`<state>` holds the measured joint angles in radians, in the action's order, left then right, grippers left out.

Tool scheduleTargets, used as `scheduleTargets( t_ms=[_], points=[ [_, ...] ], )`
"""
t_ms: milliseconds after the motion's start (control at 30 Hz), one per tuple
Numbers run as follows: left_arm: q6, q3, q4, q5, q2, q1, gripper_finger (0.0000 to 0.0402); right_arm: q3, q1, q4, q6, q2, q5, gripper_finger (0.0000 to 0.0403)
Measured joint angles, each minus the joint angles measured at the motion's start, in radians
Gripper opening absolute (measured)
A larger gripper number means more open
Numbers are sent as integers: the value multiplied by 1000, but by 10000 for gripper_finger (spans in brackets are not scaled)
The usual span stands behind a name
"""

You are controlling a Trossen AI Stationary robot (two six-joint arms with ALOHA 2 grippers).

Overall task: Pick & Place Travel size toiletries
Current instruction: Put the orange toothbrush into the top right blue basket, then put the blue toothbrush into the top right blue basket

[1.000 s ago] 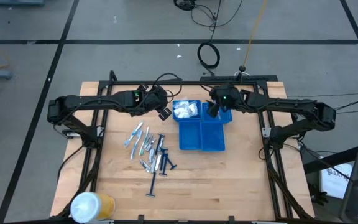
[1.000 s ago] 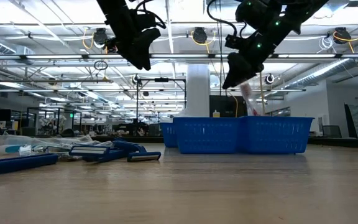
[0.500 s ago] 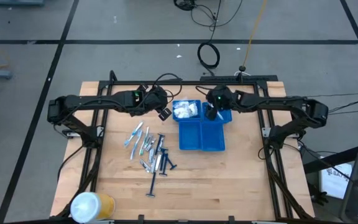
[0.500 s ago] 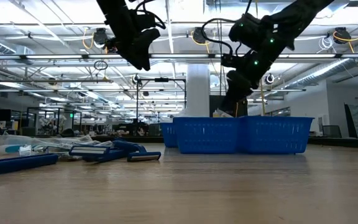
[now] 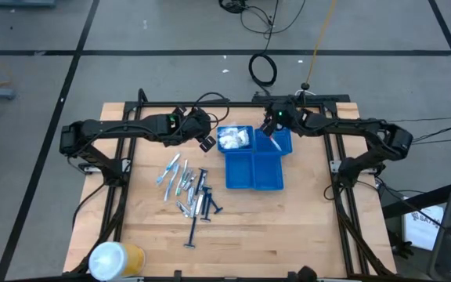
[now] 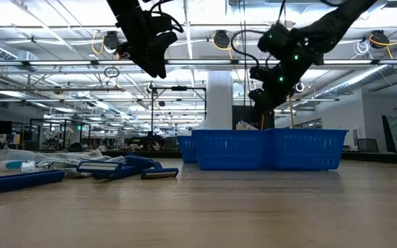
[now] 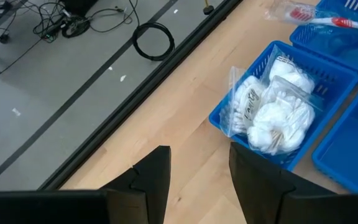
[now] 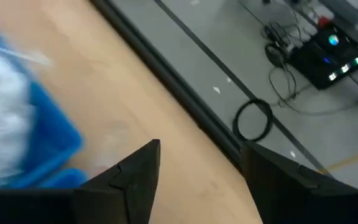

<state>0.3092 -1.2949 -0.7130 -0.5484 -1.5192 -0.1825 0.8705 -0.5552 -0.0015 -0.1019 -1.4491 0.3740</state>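
The toiletries lie in a loose pile (image 5: pixel 188 188) on the wooden table, left of the blue compartment tray (image 5: pixel 254 168); they are pale tubes, thin sticks and dark blue razors (image 6: pixel 126 167). A toothbrush packet (image 7: pixel 319 15) lies in the tray's far right compartment. White crinkly packets (image 7: pixel 269 106) fill the far left compartment. My left gripper (image 7: pixel 197 174) hangs open in the air just left of the tray's far left corner. My right gripper (image 8: pixel 201 155) is open and empty above the tray's far right corner (image 5: pixel 268 128).
A big white-and-yellow roll (image 5: pixel 114 258) stands at the table's near left corner. One blue razor (image 5: pixel 193 235) lies apart, nearer the front edge. The tray's two near compartments (image 5: pixel 254 174) show bare blue floor. Bare wood stretches right of the tray and along the front.
My right gripper has drawn back toward the table's far edge. The toothbrush packet, which hung below it over the tray a second ago, now lies in the far right compartment.
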Motion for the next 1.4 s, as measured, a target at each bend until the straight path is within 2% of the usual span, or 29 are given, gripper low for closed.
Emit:
scheduleTargets(
  t_ms=[67,267,467,667,833,967,1100,1233,1400],
  points=[
    [0,0,-1,0,0,0,159,1,-41,6,-3,-23,-34,205],
    [0,0,-3,0,0,0,159,0,-86,-4,-8,-99,-263,199],
    [0,0,-16,0,0,0,159,0,-47,0,-19,-82,-278,198],
    [7,0,-52,1,0,0,159,1,-37,-67,-42,-37,-467,196],
    [53,0,-163,74,0,0,159,1,-35,-123,21,48,-431,196],
    [263,1,-345,113,0,6,159,1,-24,-168,54,169,-427,196],
    [435,73,-434,173,0,25,159,1,19,-192,65,297,-427,196],
    [526,201,-417,254,2,45,159,-20,101,-168,42,384,-430,196],
    [648,357,-310,350,2,62,159,-105,188,-55,10,451,-429,196]
  ],
)
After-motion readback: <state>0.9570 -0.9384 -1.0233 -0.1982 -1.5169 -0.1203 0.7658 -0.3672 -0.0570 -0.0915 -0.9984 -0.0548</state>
